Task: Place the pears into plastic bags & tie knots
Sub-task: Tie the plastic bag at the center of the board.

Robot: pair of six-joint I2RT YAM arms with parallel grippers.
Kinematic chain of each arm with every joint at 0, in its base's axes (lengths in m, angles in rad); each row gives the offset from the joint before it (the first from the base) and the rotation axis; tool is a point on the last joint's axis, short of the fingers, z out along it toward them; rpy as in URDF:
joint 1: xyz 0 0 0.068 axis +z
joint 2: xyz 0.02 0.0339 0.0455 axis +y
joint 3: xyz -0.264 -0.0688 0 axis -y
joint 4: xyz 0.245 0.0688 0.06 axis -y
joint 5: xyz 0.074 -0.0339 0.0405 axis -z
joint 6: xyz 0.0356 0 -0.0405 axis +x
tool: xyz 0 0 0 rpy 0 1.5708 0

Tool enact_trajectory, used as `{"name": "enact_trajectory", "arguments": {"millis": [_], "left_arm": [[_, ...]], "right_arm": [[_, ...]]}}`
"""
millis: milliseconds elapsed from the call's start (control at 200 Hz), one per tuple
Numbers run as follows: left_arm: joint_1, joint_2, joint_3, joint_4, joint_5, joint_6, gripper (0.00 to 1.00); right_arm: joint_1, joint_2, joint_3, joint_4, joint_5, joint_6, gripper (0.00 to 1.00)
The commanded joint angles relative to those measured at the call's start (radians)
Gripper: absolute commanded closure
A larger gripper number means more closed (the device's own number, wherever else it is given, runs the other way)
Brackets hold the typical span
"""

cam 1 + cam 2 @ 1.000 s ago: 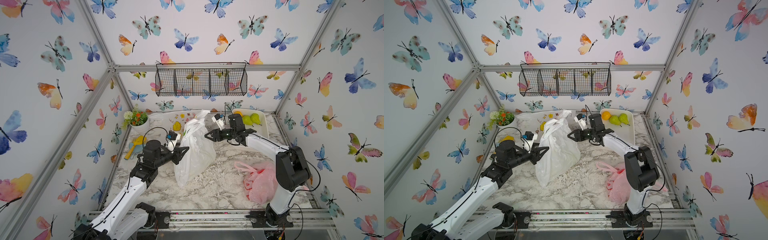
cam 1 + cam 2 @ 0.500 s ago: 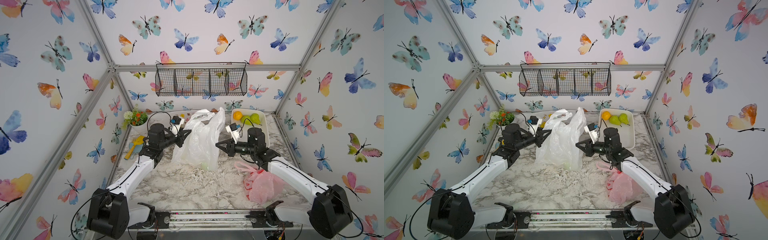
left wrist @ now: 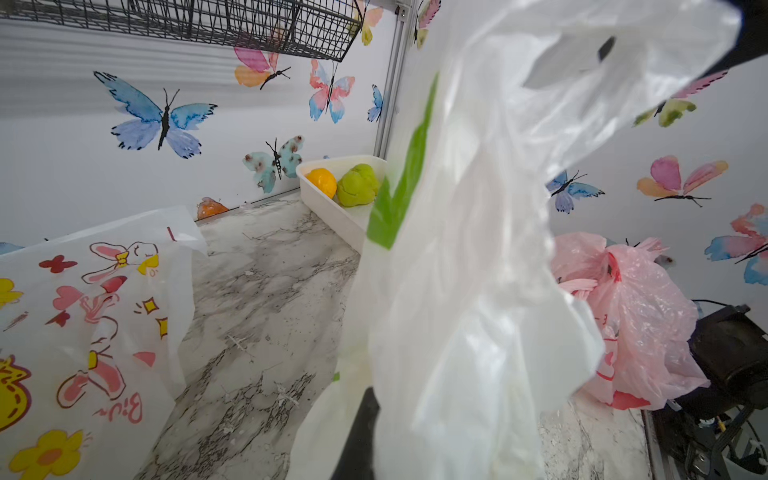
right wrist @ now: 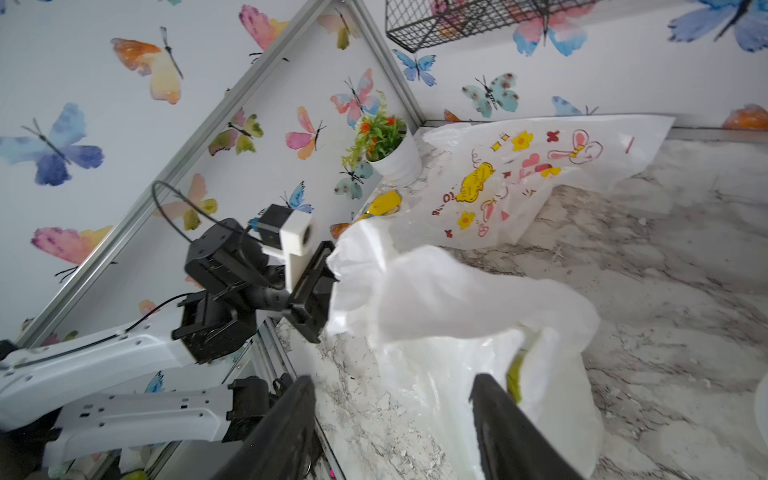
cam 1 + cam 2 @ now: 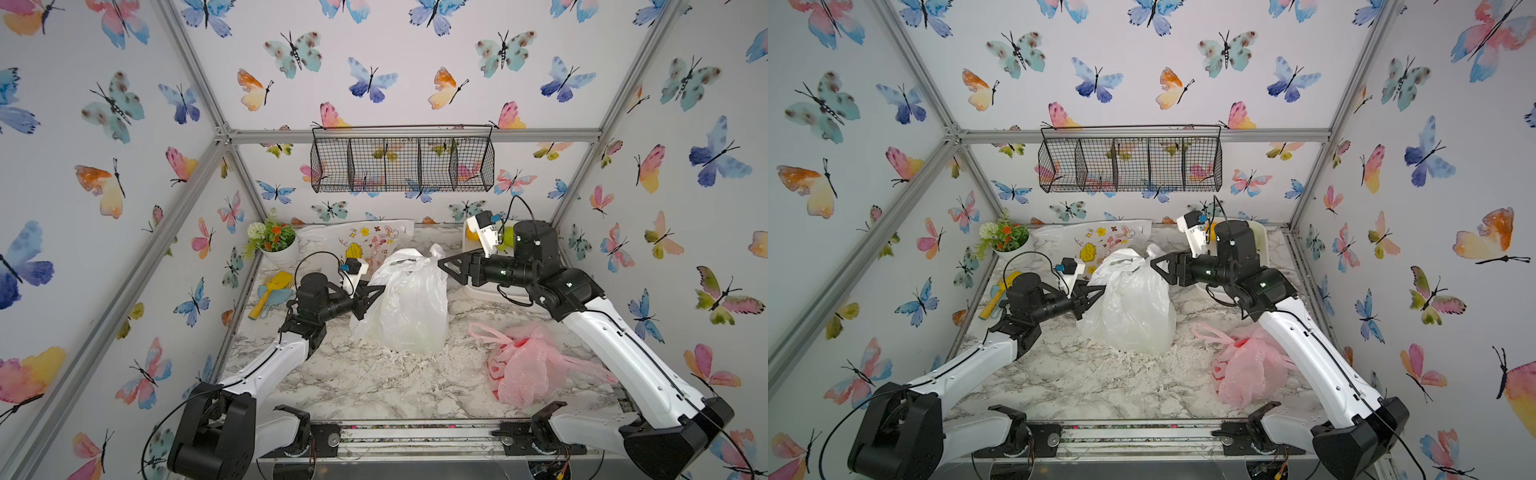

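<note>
Left hand (image 5: 371,291) is pressed together on a fold of the white bag (image 5: 409,307), pinching the plastic at the bag's upper edge on my left side. In the right wrist view the film fans out straight from between those fingers. My right hand (image 5: 444,262) is spread, its two dark fingers (image 4: 291,415) well apart. It is poised just beside the loose ear at the bag's top on my right; whether it touches the plastic I cannot tell.

The white bag stands upright in the middle of the counter (image 5: 374,386), its belly resting on the marble. A yellow-green patch shows through its wall in the right wrist view, but I cannot tell if that is fruit or print.

Green pears (image 3: 358,187) lie in the white tray (image 3: 332,210) at the far right corner, just beside an orange fruit (image 3: 322,181). The pink bag (image 5: 523,368) lies slumped near the front on my right, bunched at its top with handle strips sticking out. The doodle bag (image 5: 365,242) lies flat at the back, near a potted plant (image 5: 276,245).
</note>
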Motion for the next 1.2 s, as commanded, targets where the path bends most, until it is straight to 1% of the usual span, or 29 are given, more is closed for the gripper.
{"name": "enact_trajectory", "arguments": {"millis": [0, 125, 240, 350, 405, 466, 586, 626, 666, 706, 756, 791, 816, 876, 916, 981, 1076, 1141, 1196], "left_arm": [[-0.001, -0.027, 0.047, -0.036, 0.01, 0.033, 0.86], [-0.001, -0.03, 0.07, -0.086, 0.023, 0.048, 0.86], [-0.001, -0.026, 0.07, -0.092, 0.029, 0.048, 0.85], [-0.001, -0.028, 0.066, -0.097, 0.035, 0.053, 0.85], [-0.001, -0.028, 0.064, -0.11, 0.038, 0.062, 0.85], [-0.001, -0.028, 0.067, -0.132, 0.044, 0.074, 0.85], [-0.001, -0.04, 0.08, -0.174, 0.046, 0.098, 0.8], [-0.001, -0.044, 0.086, -0.183, 0.046, 0.104, 0.77], [-0.001, -0.048, 0.094, -0.193, 0.048, 0.111, 0.72], [-0.001, -0.053, 0.105, -0.203, 0.048, 0.117, 0.63], [-0.001, -0.064, 0.13, -0.229, 0.05, 0.128, 0.48], [0.0, -0.072, 0.154, -0.243, 0.037, 0.13, 0.39], [0.0, -0.077, 0.171, -0.25, 0.025, 0.129, 0.34], [0.0, -0.073, 0.23, -0.271, 0.014, 0.136, 0.26], [0.0, -0.056, 0.282, -0.28, 0.021, 0.136, 0.23], [-0.011, -0.015, 0.361, -0.292, 0.069, 0.132, 0.18], [-0.04, 0.043, 0.448, -0.332, 0.098, 0.168, 0.17], [-0.053, 0.076, 0.487, -0.348, 0.108, 0.201, 0.16], [-0.055, 0.109, 0.512, -0.343, 0.132, 0.205, 0.16]], "right_arm": [[0.042, 0.046, 0.062, -0.133, -0.03, 0.017, 0.31], [0.061, 0.13, 0.141, -0.148, -0.001, 0.005, 0.3], [0.071, 0.184, 0.181, -0.118, 0.006, 0.011, 0.33], [0.073, 0.202, 0.19, -0.096, 0.057, 0.02, 0.34], [0.073, 0.206, 0.19, -0.078, 0.067, 0.025, 0.36], [0.074, 0.21, 0.197, -0.061, 0.06, 0.032, 0.42], [0.073, 0.23, 0.212, -0.038, 0.005, 0.046, 0.64], [0.073, 0.234, 0.216, -0.032, -0.019, 0.049, 0.72], [0.074, 0.237, 0.224, -0.029, -0.044, 0.051, 0.8], [0.073, 0.24, 0.234, -0.029, -0.059, 0.052, 0.86], [0.074, 0.241, 0.251, -0.036, -0.062, 0.049, 0.93], [0.073, 0.244, 0.268, -0.043, -0.067, 0.045, 0.97], [0.074, 0.247, 0.282, -0.052, -0.072, 0.042, 0.97], [0.073, 0.26, 0.315, -0.073, -0.089, 0.032, 0.97], [0.073, 0.265, 0.328, -0.077, -0.103, 0.031, 0.98], [0.073, 0.27, 0.332, -0.071, -0.121, 0.031, 0.98], [0.075, 0.275, 0.334, -0.066, -0.144, 0.023, 0.97], [0.078, 0.273, 0.328, -0.054, -0.168, 0.022, 0.97], [0.085, 0.271, 0.321, -0.037, -0.193, 0.021, 0.97]]}}
